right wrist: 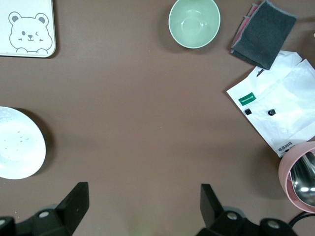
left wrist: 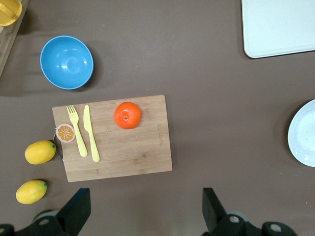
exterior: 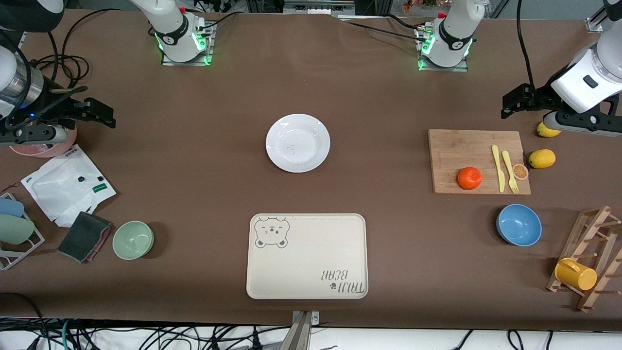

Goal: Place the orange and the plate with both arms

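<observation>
Orange (exterior: 470, 178) sits on cutting board (exterior: 478, 162) w/ left gripper (exterior: 510, 103) up over table just off board's edge toward its arm's end, jaws apart, empty; plate (exterior: 298, 143) well apart from board toward table middle, nearer right gripper (exterior: 99, 113), also apart, empty.

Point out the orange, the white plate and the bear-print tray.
orange (exterior: 470, 178): front view, middle of the fruit, on the cutting board.
white plate (exterior: 298, 143): front view, centre of the dish.
bear-print tray (exterior: 307, 262): front view, bare middle of its surface.
</observation>
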Motion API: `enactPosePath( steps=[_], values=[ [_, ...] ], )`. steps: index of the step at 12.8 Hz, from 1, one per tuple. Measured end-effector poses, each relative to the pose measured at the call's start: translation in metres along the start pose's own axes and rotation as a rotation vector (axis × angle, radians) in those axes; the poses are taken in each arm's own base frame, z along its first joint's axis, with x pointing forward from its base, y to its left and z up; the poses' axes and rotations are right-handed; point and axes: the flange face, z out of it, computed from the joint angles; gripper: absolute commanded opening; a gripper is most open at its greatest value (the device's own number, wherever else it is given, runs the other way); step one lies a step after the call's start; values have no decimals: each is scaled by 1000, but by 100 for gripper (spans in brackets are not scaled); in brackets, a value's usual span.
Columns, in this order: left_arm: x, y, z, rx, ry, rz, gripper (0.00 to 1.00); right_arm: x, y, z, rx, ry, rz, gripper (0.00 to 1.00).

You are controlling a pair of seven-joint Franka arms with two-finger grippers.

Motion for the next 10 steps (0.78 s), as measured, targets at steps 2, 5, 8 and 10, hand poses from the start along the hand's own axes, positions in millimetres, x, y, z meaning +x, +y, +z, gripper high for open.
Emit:
enactPosePath(
  steps=[2,5,8,10],
  values=[
    [0,0,0,0,0,0,100,0,-1,-1,0,7,2,100],
    [0,0,0,0,0,0,100,-1,-2,-1,0,10,3,100],
    [0,0,0,0,0,0,100,0,-2,0,0,14,3,100],
    [0,0,0,0,0,0,100,0,-2,0,0,14,3,100]
  ],
)
